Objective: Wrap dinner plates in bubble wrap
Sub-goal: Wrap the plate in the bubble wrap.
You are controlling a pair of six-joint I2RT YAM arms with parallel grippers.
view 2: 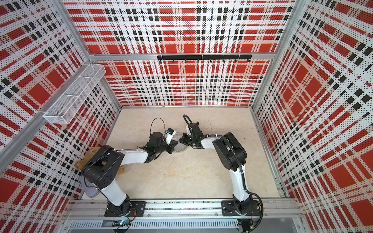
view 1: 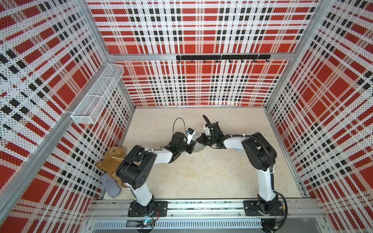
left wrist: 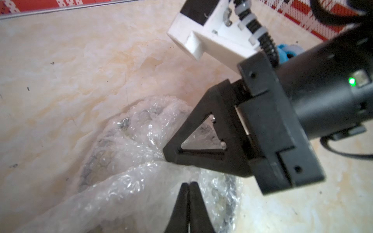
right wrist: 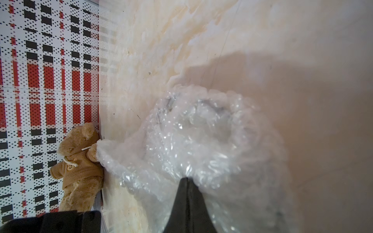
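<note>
The bubble wrap (view 1: 198,146) (view 2: 181,148) lies bunched into a glossy mound at mid-table, between my two grippers. The dinner plates are hidden under it; only dark streaks show through the plastic. The left gripper (left wrist: 189,182) (view 1: 192,145) is shut, its tips meeting on a raised fold of the bubble wrap (left wrist: 129,181). From the opposite side the right gripper (right wrist: 188,178) (view 1: 200,139) is shut on the bubble wrap (right wrist: 191,141), and a flap stretches away from its tips. In the left wrist view the right gripper's black fingers (left wrist: 175,153) press into the gathered plastic.
A brown teddy bear (view 1: 113,159) (right wrist: 78,167) and a grey cloth (view 1: 111,185) lie against the left wall. A blue tape dispenser (left wrist: 284,52) sits behind the right arm. A white wire basket (view 1: 96,94) hangs on the left wall, and a black hook rail (view 1: 222,57) on the back wall.
</note>
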